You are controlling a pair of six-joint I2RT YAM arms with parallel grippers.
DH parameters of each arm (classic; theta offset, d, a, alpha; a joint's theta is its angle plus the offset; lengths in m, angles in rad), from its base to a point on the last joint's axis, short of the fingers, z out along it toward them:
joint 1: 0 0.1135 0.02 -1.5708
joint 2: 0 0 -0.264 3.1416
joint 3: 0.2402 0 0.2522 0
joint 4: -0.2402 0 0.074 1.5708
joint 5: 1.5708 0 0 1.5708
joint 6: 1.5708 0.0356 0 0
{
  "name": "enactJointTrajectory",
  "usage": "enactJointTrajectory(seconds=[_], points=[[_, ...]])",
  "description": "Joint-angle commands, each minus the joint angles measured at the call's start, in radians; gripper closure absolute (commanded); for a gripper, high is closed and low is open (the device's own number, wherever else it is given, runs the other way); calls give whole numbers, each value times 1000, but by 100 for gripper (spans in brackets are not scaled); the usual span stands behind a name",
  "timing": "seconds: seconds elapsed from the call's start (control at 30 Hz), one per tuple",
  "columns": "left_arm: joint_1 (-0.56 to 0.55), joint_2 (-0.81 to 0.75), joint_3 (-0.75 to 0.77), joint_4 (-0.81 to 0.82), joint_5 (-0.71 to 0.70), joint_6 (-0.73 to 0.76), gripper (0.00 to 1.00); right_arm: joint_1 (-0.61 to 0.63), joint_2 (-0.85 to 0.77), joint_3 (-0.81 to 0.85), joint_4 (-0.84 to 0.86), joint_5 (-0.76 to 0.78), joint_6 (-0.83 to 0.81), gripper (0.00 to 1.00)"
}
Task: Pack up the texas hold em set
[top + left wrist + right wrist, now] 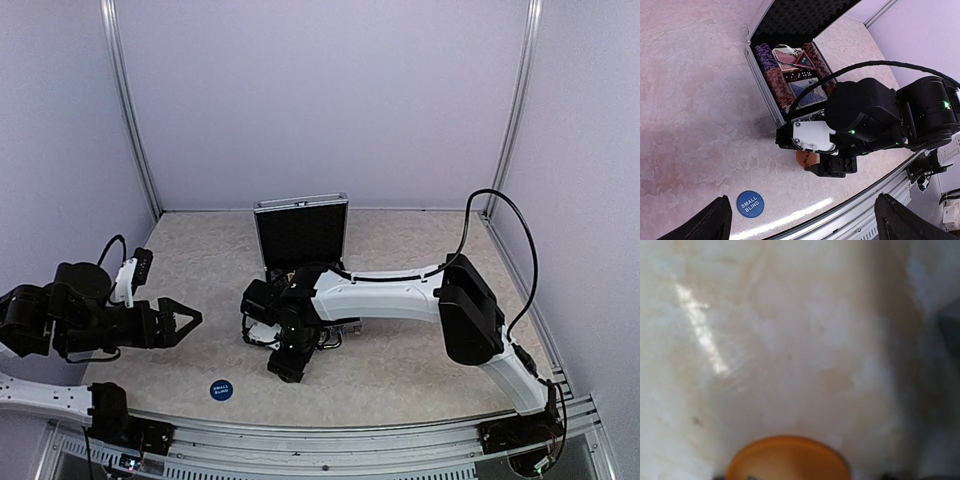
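Orange disc (788, 460) lies flat on the desk (790, 340) beneath the right claw (832, 167), seemingly lined up for a pinch; whether it grips I cannot tell. Idle, the left claw (188, 321) stands spread wide. Just behind, the open briefcase (765, 95) holds chips (771, 70) and decks (807, 92); the blue disc (750, 204) lies outside.

A flat round disc of translucent orange plastic (788, 460) lies on the pale cream marbled tabletop (805, 350) at bottom centre, its lower part cut off by the frame edge. A bright streak of glare (700, 330) crosses the surface at upper left. Small dark marks (885, 476) flanking the disc are too blurred to identify.
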Motion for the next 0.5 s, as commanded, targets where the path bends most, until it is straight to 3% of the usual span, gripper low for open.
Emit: enactJointTrajectory(seconds=[0.0,0.23,0.33,0.47], points=[[-5,-17,-16,27,-3,14,1,22,57,21,-40,30,11,31],[-3,-22,-22,33,-1,7,1,24,49,14,-22,10,10,33],[-6,-25,-23,35,-1,5,1,24,71,23,-26,10,13,45],[-4,-30,-25,33,-1,3,1,28,82,24,-26,27,18,48]])
